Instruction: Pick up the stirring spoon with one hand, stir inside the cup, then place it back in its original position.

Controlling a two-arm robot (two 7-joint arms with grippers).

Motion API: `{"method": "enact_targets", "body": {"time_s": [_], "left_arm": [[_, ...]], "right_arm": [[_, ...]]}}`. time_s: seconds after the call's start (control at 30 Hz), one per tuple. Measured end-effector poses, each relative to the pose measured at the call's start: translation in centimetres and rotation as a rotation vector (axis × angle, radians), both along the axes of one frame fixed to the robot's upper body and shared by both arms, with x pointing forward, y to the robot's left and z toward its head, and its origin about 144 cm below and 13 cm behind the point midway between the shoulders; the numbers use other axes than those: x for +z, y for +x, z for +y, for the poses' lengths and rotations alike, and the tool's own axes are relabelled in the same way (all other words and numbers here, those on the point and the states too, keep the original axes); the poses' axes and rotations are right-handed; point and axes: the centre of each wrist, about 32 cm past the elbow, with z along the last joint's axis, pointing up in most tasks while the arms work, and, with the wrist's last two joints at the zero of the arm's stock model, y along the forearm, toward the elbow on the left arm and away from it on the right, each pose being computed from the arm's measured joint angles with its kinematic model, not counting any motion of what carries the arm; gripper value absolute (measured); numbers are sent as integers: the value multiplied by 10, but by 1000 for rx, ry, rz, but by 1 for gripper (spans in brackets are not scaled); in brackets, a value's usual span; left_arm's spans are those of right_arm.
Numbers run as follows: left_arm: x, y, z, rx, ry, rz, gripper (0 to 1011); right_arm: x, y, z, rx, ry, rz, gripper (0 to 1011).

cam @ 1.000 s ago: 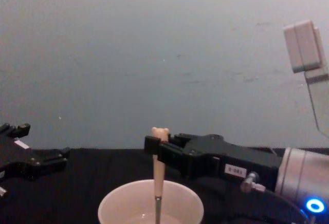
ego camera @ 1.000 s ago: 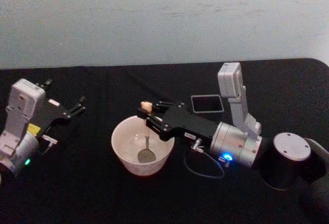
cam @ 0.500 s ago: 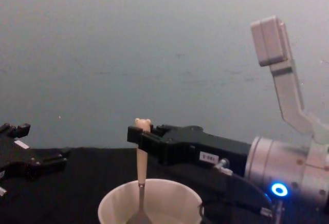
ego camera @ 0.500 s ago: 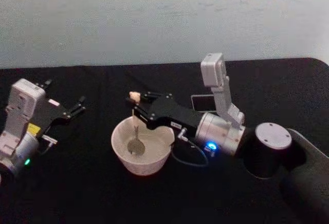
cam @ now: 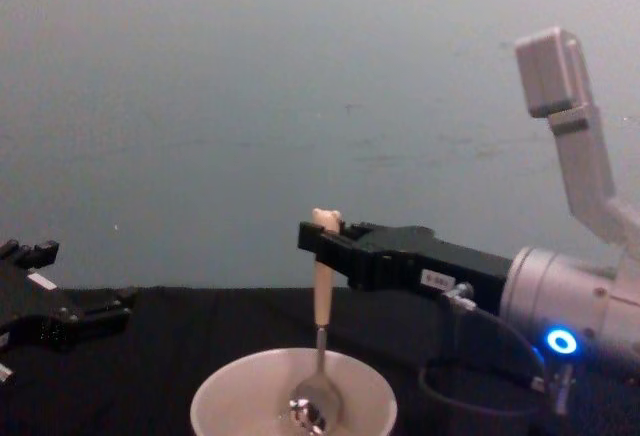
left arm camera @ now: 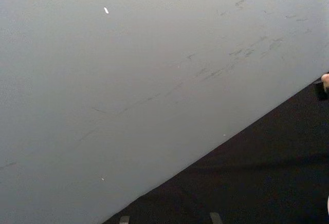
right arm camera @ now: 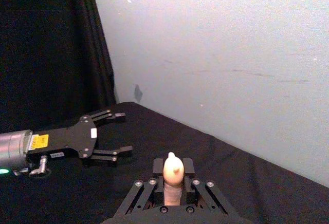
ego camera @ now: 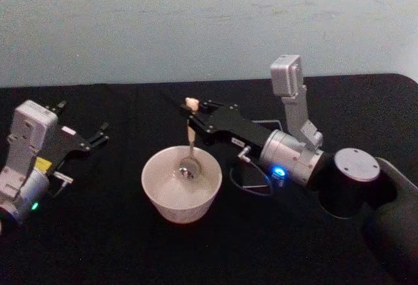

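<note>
The cream-pink cup (ego camera: 171, 205) stands on the black table in front of me, its rim (cam: 222, 389) low in the chest view. My right gripper (ego camera: 193, 117) is shut on the peach handle of the stirring spoon (ego camera: 189, 132), which hangs upright over the cup's far side. The spoon's shiny bowl (cam: 311, 410) is down inside the cup. From the right wrist, the bear head of the spoon (right arm camera: 173, 169) pokes up between the shut fingers of that gripper (right arm camera: 173, 187). My left gripper (ego camera: 98, 135) rests open at the left, apart from the cup.
A grey cable loop (ego camera: 251, 182) hangs from the right arm just right of the cup. The right arm's dark elbow (ego camera: 356, 184) takes up the table's right side. A pale wall runs behind the table's far edge.
My right gripper carried the spoon from near the cup's middle to its far side and slightly higher. The left arm has not moved.
</note>
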Motion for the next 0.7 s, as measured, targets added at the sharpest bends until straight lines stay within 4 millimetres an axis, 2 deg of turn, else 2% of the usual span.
{"method": "enact_targets", "body": {"time_s": [0.37,0.7], "left_arm": [[0,0,0,0,0,0,1001],[0,0,0,0,0,0,1001]], "right_arm": [[2,-18,-16,0,2,12,215],[-1,-32,-11,70,5,33,215]]}}
